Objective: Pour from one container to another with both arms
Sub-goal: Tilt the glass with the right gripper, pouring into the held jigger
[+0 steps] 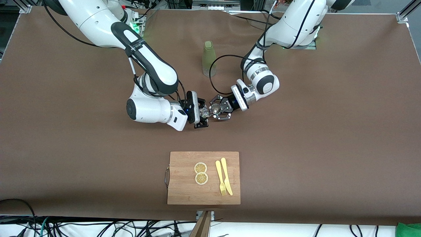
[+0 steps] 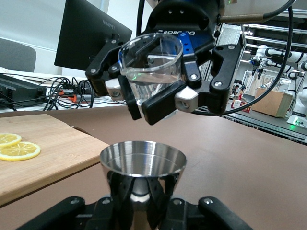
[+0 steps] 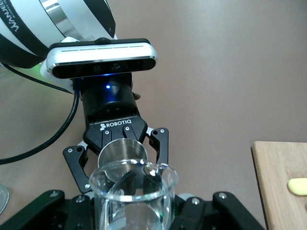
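Note:
Both arms meet over the middle of the table. My right gripper is shut on a clear glass beaker. My left gripper is shut on the stem of a small steel cone-shaped cup. In the left wrist view the beaker hangs slightly tilted just above the cup's open mouth, apart from it. In the right wrist view the steel cup shows past the beaker's rim. Whether liquid is in the beaker I cannot tell.
A tall pale green bottle stands upright farther from the front camera than the grippers, between the arms' bases. Nearer the front camera lies a wooden cutting board with two lemon slices, a yellow fork and knife.

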Robot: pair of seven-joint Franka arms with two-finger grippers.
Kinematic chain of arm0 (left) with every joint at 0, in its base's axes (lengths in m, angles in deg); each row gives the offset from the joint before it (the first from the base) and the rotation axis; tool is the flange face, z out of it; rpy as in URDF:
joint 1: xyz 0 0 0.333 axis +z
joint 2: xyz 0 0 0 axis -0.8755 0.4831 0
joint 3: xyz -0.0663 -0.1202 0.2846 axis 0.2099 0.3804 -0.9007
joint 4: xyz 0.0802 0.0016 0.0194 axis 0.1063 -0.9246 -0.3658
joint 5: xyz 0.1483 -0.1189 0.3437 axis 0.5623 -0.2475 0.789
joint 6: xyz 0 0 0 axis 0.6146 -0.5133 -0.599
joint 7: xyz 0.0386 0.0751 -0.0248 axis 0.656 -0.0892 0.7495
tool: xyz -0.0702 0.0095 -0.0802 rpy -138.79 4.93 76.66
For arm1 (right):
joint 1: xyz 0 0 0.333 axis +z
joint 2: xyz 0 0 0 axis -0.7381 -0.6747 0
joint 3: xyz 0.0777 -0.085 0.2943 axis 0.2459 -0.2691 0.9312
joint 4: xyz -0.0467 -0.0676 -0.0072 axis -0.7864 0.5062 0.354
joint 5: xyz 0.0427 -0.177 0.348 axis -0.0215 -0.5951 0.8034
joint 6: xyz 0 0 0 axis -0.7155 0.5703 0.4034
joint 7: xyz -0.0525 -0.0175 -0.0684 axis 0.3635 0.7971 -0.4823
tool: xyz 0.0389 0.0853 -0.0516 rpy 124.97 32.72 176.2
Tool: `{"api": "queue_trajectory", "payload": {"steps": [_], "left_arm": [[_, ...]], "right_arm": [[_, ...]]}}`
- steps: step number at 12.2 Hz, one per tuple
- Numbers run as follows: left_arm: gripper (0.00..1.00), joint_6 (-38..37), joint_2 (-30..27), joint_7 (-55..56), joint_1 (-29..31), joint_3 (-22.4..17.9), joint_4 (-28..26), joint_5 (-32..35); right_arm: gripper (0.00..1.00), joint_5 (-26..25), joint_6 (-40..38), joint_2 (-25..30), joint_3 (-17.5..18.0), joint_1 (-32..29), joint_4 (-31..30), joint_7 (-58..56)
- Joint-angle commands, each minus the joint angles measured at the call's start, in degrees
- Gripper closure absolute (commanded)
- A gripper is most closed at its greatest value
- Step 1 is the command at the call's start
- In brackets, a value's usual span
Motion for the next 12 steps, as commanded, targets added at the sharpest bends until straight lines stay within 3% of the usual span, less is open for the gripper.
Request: {"api": "queue_trajectory", "payload": {"steps": [1, 12], "left_arm": [[1.0, 0.7, 0.8, -4.4, -1.4, -0.4, 1.5, -7.5], [1.0, 0.7, 1.9, -4.5, -2.4, -0.4, 2.9, -9.3]], "right_arm": [[0.97, -1.7, 0.4, 3.3, -0.1, 0.4, -2.8, 1.6], [0.97, -6.0, 0.5, 6.0, -0.2, 1.4, -6.1, 3.5]]}}
